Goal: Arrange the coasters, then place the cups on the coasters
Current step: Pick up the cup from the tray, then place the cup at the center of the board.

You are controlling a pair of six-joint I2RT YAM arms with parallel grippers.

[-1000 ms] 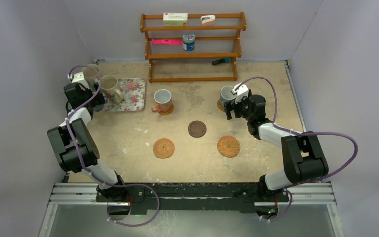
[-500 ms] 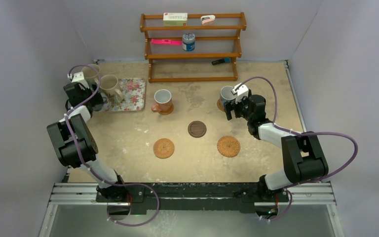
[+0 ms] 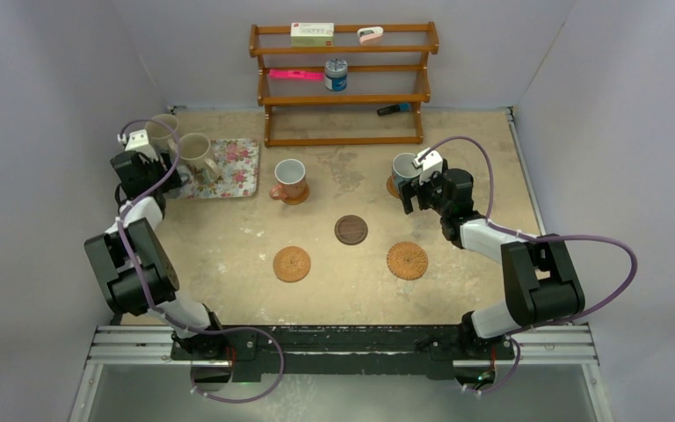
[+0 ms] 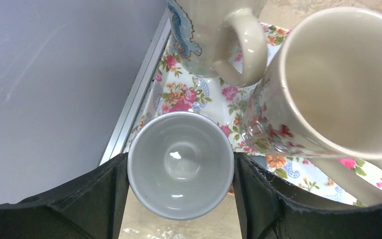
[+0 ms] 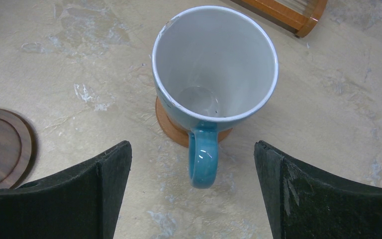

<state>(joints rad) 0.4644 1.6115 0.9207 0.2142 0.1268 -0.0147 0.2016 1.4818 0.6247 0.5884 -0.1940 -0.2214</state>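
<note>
– Grey cup (image 4: 180,172)?
– Pinched in the left gripper (image 4: 180,159), at the tray (image 4: 179,94) edge, beside a cream cup (image 4: 338,84).
– Right gripper (image 5: 191,147)?
– Spread wide; blue cup (image 5: 214,64) sits on its coaster (image 5: 169,124) ahead.

The tray (image 4: 189,94) is floral, small cup (image 4: 180,164) grey-white, mug (image 5: 214,74) teal.

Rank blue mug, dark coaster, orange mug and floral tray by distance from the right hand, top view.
1. Blue mug, just beyond the right hand.
2. Dark coaster, mid-table, to the hand's left and nearer the bases.
3. Orange mug, left of centre.
4. Floral tray, far left.
</note>
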